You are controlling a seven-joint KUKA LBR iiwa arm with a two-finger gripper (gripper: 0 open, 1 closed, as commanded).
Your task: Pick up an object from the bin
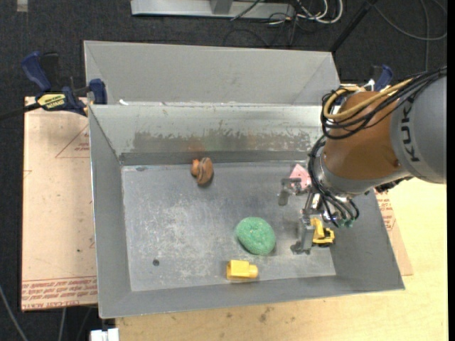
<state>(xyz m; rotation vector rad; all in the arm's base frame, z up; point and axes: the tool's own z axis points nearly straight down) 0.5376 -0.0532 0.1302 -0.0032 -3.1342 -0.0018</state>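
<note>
One gripper (295,219), spread wide and empty, over the bin (170,219) floor at view's right.
Green round lump (256,235) mid-floor, just beside it; probably soft, light, so pinch across its middle.

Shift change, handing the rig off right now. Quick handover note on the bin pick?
Gripper: open, nothing between its fingers, over bare floor on the right side of the bin.
Things: green round lump just left of the gripper; yellow block near the front wall; brown lump by the back wall; pink thing partly hidden by the arm.
Done: nothing picked.
Left: grasp one thing and lift it out.
</note>
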